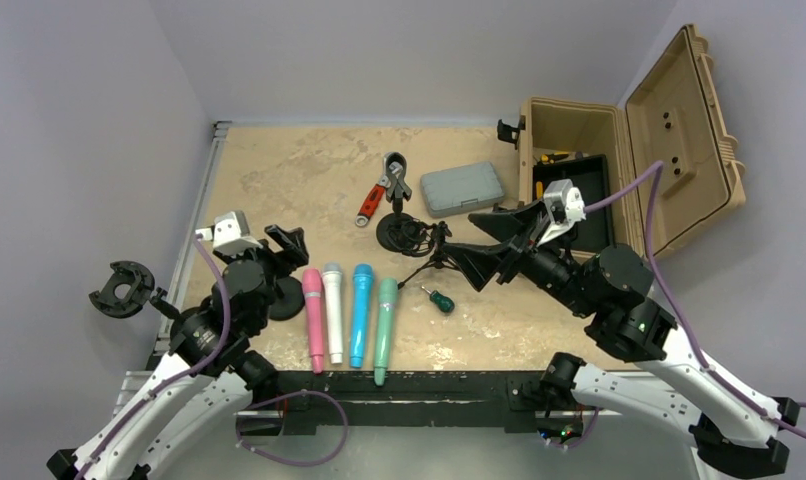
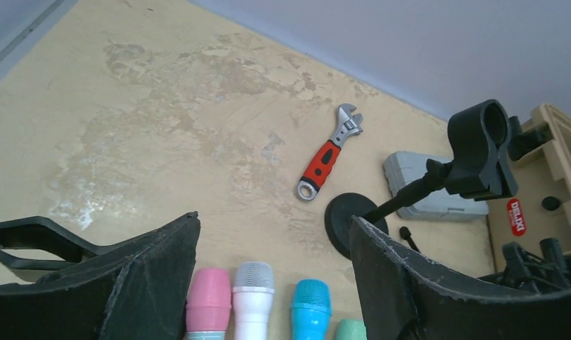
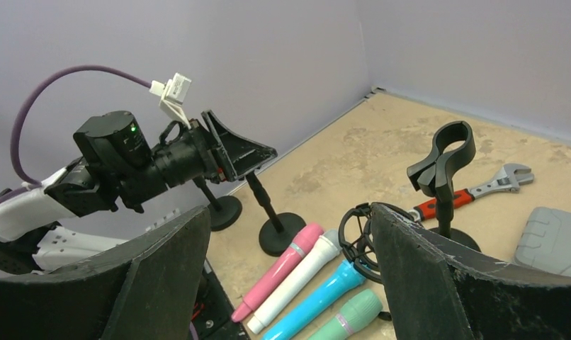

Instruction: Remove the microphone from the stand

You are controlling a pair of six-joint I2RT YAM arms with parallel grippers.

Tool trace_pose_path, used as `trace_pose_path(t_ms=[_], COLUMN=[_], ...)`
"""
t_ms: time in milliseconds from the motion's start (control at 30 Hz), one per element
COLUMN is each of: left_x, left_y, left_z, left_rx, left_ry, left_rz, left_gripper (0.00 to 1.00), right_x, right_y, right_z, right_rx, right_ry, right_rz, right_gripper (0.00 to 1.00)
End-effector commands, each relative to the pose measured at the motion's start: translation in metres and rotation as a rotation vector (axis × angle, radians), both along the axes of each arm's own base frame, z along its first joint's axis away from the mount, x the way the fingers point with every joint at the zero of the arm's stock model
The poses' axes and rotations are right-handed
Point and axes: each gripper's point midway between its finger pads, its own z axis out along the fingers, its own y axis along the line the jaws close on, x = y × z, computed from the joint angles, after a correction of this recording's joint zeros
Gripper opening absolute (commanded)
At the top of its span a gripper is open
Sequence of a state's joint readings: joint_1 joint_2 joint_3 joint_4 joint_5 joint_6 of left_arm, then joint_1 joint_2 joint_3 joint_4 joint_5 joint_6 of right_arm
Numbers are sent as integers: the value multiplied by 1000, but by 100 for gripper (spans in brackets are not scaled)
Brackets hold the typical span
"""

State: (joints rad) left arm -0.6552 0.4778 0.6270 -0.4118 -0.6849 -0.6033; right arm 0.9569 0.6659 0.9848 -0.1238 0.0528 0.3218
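Four toy microphones lie side by side near the table's front: pink, white, blue and green. None sits in a stand. The black stand at mid-table has an empty clip. A small tripod with a ring shock mount stands beside it, also empty. My left gripper hovers open above the pink microphone and white microphone heads, holding nothing. My right gripper is open and empty, high above the table, facing left.
A red-handled wrench and a grey case lie behind the stand. An open tan toolbox fills the back right. A small screwdriver lies right of the green microphone. Two more stand bases sit under the left arm.
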Motion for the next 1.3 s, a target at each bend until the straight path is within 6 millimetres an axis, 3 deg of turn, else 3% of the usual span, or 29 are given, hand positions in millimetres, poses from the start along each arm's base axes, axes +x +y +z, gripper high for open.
trace_pose_path(t_ms=[0, 133, 333, 500, 600, 833, 1000, 1200, 1267], left_x=[-20, -14, -13, -28, -37, -54, -67, -73, -72], left_y=[9, 3, -19, -30, -26, -3, 21, 37, 37], left_z=[-81, -32, 70, 144, 174, 220, 234, 233, 229], left_rx=[79, 107, 108, 74, 59, 66, 65, 55, 60], left_ry=[254, 176, 24, -130, -200, -336, -417, -455, -448], left_rz=[29, -34, -204, -328, -342, -307, -233, -172, -172], left_gripper=[77, 78, 79, 80, 81, 82, 82, 82, 82], right_x=[-3, -1, 4, 13, 19, 17, 4, -8, -12], right_y=[6, 6, -1, -22, -45, -122, -174, -199, -205], right_z=[9, 9, 11, 21, 31, 70, 86, 95, 98], right_rx=[35, 34, 47, 69, 91, 239, 364, 430, 467], right_ry=[-18, -16, -4, 19, 31, 18, 9, 6, 0], right_rz=[29, 23, -21, -132, -231, -476, -590, -617, -611], right_gripper=[81, 81, 81, 82, 84, 86, 86, 92, 99])
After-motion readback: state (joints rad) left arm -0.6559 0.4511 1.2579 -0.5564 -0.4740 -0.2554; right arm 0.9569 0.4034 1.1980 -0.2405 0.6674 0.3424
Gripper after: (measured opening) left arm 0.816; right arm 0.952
